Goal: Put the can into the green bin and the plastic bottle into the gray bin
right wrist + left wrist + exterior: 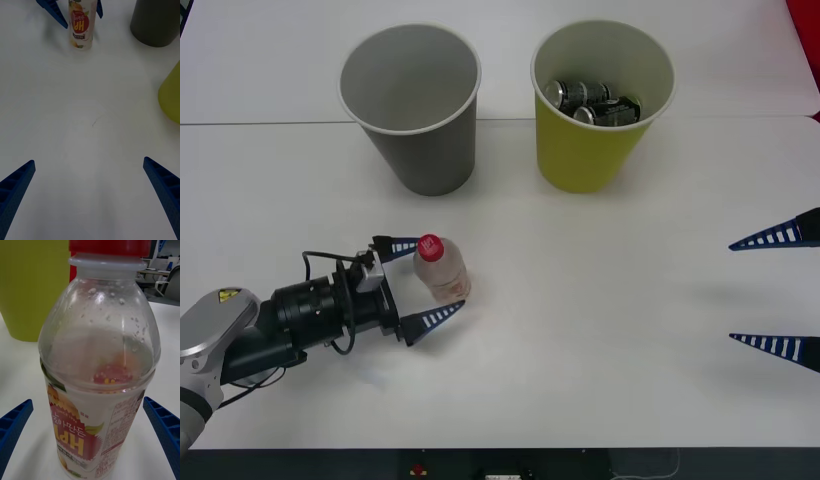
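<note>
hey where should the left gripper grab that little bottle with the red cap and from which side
Probably around the labelled body of the plastic bottle, below the shoulder, coming level from the robot's left. It stands upright, and its sides there are straight and round. The left gripper is open with a finger on each side, apart from it. The right gripper waits open at the right.

Gray bin (415, 110): stood on the table (600, 330) at the far side, left of the green bin (595, 115), the two apart.
Green bin: held cans (590, 100) inside.
Plastic bottle (440, 270): stood upright on the table, nearer the robot than the gray bin and roughly before it.
Left claw (420, 285): lay low at the near left, one finger on each side of the plastic bottle.
Right claw (775, 290): sat at the right edge, well apart from the bottle, before the green bin and off to its right.
</note>
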Robot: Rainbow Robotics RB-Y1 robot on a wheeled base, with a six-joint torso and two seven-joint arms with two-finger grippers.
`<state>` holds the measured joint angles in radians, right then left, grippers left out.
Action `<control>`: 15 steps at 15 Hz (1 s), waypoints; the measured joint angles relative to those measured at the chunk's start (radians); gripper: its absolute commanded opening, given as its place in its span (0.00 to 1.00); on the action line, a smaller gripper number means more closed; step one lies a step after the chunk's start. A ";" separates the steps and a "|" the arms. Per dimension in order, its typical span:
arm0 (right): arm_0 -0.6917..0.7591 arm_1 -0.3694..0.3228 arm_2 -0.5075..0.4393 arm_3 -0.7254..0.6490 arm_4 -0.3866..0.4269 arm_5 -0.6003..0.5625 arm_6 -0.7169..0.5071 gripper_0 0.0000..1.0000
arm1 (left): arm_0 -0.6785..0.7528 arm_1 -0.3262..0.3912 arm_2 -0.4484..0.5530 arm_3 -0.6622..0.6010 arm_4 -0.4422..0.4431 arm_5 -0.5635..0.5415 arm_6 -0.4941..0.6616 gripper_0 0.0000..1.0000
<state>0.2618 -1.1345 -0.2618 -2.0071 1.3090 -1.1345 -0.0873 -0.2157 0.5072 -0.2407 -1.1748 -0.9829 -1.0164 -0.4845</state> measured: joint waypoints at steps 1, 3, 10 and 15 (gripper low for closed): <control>0.000 0.000 0.000 0.000 0.000 0.000 0.000 1.00 | -0.004 -0.004 -0.007 0.000 0.000 0.008 0.000 1.00; 0.000 0.000 0.000 0.000 0.000 0.000 0.000 1.00 | -0.008 -0.013 -0.017 0.000 0.001 0.016 0.000 1.00; 0.000 0.000 0.000 0.000 0.000 0.000 0.000 1.00 | -0.013 -0.024 -0.026 -0.001 0.001 0.024 0.000 0.00; 0.000 0.000 0.000 0.000 0.000 0.000 0.000 1.00 | -0.013 -0.022 -0.026 -0.004 -0.012 0.024 0.015 0.00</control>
<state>0.2618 -1.1345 -0.2618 -2.0071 1.3090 -1.1345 -0.0873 -0.2286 0.4855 -0.2670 -1.1785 -0.9947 -0.9925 -0.4700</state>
